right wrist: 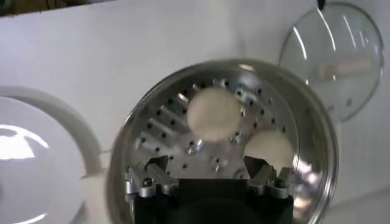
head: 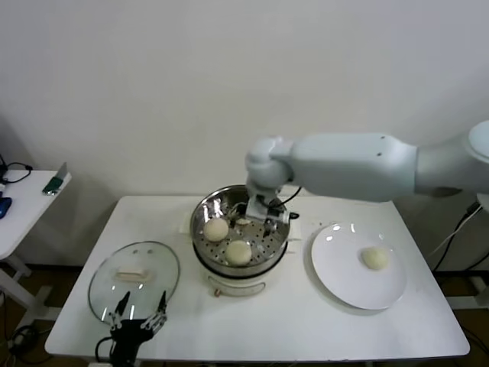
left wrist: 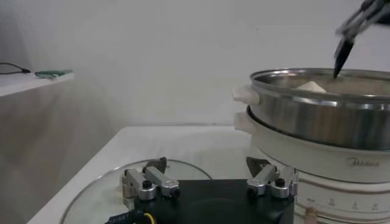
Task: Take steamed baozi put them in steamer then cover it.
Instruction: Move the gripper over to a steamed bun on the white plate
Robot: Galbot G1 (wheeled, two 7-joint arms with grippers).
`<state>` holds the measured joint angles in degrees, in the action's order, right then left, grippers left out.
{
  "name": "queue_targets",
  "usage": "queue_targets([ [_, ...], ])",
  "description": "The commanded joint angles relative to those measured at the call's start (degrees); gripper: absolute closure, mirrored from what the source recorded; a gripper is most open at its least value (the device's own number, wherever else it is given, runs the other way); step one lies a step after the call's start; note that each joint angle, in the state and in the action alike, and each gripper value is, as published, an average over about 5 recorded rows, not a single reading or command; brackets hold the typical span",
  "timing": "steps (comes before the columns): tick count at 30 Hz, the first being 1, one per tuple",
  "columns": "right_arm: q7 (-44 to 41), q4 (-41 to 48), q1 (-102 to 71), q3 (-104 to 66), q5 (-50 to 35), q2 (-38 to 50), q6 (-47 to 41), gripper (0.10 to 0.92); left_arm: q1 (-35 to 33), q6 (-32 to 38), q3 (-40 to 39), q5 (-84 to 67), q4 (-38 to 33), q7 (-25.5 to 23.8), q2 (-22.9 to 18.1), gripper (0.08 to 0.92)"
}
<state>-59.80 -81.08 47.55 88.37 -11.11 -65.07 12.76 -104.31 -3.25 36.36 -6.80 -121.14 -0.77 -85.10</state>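
Right arm (head: 359, 164) extended across from the right side, wrist bent downward. Right gripper (head: 260, 216) pointed down, fingers (right wrist: 146, 182) spread apart, nothing between them. Same spread seen from the right wrist view, both fingertips apart and empty. Left gripper (head: 140, 310) low at the near left edge, fingers (left wrist: 149, 182) spread wide, nothing gripped. Left arm mostly out of view, only the gripper and wrist end showing. Tip of the right gripper also visible far off in the left wrist view.
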Motion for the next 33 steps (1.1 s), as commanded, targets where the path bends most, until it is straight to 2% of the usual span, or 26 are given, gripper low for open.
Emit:
queue_targets([
  [1, -5.3, 5.2, 15.0, 15.4, -22.0, 20.5, -6.9, 0.203, 0.4, 0.4, -0.1, 0.2, 0.5, -0.2, 0.4, 0.177],
  [6, -3.3, 6.4, 10.3, 20.9, -19.8, 31.3, -11.8, 0.203, 1.3, 0.6, -0.2, 0.4, 1.0, -0.3, 0.4, 0.177],
  [13, 0.5, 10.7, -11.1, 6.3, -11.0, 37.8, -16.7, 0.203, 1.8, 0.5, -0.4, 0.8, 1.7, -0.5, -0.1, 0.177],
  [21, 3.3, 17.6, -29.3, -10.8, -1.1, 33.8, -19.4, 0.203, 1.5, 0.9, -0.5, 1.4, 2.6, -0.5, -0.4, 0.177],
  [33, 3.9, 26.0, -38.1, -19.9, 1.2, 26.0, -20.0, 0.203, 0.8, 1.3, -0.6, 2.0, 3.1, -0.4, -0.7, 0.177],
])
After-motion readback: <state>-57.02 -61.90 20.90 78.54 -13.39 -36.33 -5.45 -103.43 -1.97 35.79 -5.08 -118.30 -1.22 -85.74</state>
